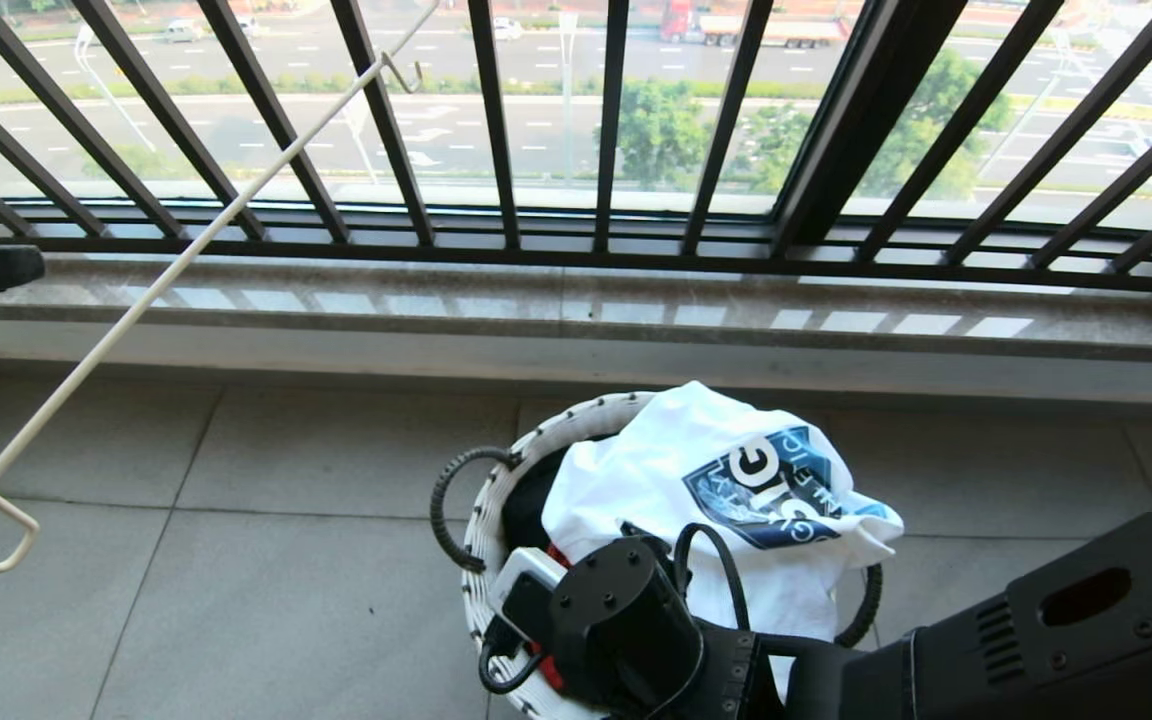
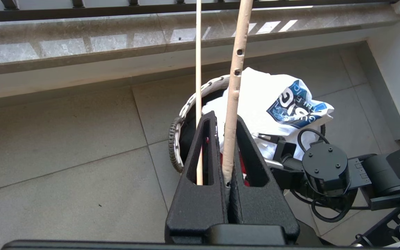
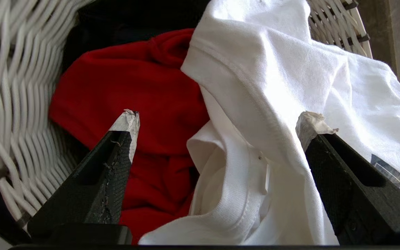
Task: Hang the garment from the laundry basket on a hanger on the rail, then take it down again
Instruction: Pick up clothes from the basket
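- Garment (image 1: 666,470): white T-shirt with a dark blue logo, heaped over the far and right rim of the laundry basket (image 1: 481,520), part spilling outside. We find its ribbed collar between the fingertips in the right wrist view.
- Laundry basket: on the floor tiles (image 1: 236,560) below the window ledge (image 1: 576,310). It also holds a red cloth (image 3: 134,93) and something black, both beside the shirt.
- Right gripper (image 3: 217,121): jaws spread wide, empty, pointing down into the basket, one fingertip (image 3: 128,121) over the red cloth, the other over white fabric.
- Left gripper (image 2: 228,152): clamped on the hanger (image 2: 234,104), held up at the left, well apart from the basket.
- Rail: not in view.
- Step in hand, as we judge it: seizing the shirt. We would shift toward the white side so both tips straddle the collar band alone, descend until the fold sits deep between the jaws, then close.
- Caution: a bite that catches the red cloth would lift both; a thin pinch of one layer may slip.
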`<state>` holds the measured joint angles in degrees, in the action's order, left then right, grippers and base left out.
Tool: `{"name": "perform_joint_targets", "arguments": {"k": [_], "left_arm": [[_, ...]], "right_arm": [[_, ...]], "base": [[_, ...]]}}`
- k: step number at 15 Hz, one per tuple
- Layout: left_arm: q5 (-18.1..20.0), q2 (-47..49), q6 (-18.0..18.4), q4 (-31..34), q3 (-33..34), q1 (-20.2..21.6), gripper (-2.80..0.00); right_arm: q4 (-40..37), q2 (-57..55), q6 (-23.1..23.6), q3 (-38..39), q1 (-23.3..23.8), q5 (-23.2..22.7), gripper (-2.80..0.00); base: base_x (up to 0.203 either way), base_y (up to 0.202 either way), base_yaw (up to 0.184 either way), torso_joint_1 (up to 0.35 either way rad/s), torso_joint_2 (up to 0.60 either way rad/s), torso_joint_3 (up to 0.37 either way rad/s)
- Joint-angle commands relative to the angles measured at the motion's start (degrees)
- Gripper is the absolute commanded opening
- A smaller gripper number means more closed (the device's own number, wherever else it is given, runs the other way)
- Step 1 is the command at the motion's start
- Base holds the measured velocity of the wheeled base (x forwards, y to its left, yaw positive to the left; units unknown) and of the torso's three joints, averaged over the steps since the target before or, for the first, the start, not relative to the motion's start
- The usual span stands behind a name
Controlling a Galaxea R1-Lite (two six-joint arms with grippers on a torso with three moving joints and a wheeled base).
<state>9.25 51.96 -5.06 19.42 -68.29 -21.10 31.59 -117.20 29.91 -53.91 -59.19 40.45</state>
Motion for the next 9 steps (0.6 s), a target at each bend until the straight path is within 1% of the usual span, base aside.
{"name": "perform_joint_targets", "arguments": {"k": [1,2,5,9], "left_arm": [[0.15,0.04,-0.04,0.09,0.03,0.01,-2.8],[0.15,0.07,0.05,0.09,0.09,0.01,-2.8],[0.06,-0.1,-0.04,0.09,0.07,0.01,-2.8],[0.06,-0.43,0.05,0.09,0.0,0.01,-2.8]], "right_arm": [[-0.57,-0.01,4.57,0.0,1.12,1.49,0.0],[-0.57,-0.14,7.26,-0.15,1.65,1.65,0.0],[0.25,-2.09,12.44,-1.92,2.78,1.73,0.0],[5.49,-5.59,16.61,-5.07,3.43,1.73,0.0]], "base": [[0.0,0.0,0.0,0.0,0.0,0.0],[0.0,0.0,0.0,0.0,0.0,0.0],[0.0,0.0,0.0,0.0,0.0,0.0],[0.0,0.0,0.0,0.0,0.0,0.0]]}}
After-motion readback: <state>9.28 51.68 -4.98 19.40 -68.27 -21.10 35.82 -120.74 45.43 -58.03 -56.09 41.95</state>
